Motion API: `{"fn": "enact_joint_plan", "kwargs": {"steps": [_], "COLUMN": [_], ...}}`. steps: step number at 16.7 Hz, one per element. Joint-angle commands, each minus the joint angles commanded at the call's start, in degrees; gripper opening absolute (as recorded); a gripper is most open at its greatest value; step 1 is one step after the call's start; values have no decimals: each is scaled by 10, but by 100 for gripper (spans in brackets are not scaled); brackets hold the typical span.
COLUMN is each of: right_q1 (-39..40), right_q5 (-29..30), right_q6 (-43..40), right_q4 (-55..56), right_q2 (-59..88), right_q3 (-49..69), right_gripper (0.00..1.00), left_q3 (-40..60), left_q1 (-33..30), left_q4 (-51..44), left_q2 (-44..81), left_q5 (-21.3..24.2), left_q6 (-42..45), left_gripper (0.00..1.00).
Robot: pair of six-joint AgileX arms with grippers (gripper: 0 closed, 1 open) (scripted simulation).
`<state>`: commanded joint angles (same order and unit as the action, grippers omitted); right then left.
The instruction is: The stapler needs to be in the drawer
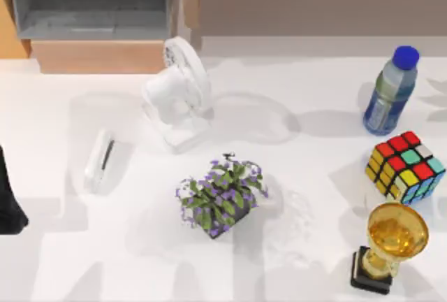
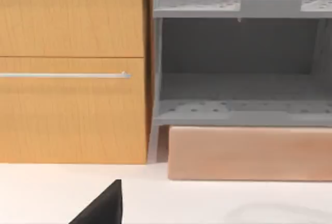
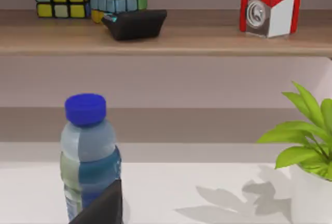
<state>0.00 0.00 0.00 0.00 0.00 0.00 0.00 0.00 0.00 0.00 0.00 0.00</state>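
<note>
Top view shows the stapler (image 1: 100, 160) lying flat on the white table (image 1: 70, 260), near its left edge and well apart from the drawer (image 1: 98, 56), which stands shut at the far left corner beside an open grey shelf. Between them, a little to the right, stands a white desk fan (image 1: 180, 92). A pot of purple flowers (image 1: 222, 196) is near the middle of the table, and a water bottle (image 1: 389, 92), a colour cube (image 1: 405, 166) and a gold trophy (image 1: 391, 246) stand along the right edge.

Left arm (image 1: 8, 197) is a dark shape at the left edge, just beside the stapler but not touching it. I cannot tell how its gripper stands, and the same holds for the right one; nothing seems to be held.

Left wrist view looks at the shut drawer front, so this arm seems the one to work. By my judgement the task is at its start: the drawer is still shut, and opening it, gripping the stapler, carrying it and putting it inside are all left to do.
</note>
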Motion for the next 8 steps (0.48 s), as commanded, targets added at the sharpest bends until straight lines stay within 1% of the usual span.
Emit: {"fn": "enact_joint_plan", "kwargs": {"steps": [4, 8], "right_q1": [0, 0], "right_q5": [0, 0], "right_q6": [0, 0], "right_q4": [0, 0], "right_q2": [0, 0], "right_q3": [0, 0], "right_gripper": [100, 100], "left_q3": [8, 58], "left_q1": [3, 19], "left_q4": [9, 65], "left_q2": [17, 119], "left_q5": [3, 21], "left_q6": [11, 78], "left_gripper": [100, 100]}}
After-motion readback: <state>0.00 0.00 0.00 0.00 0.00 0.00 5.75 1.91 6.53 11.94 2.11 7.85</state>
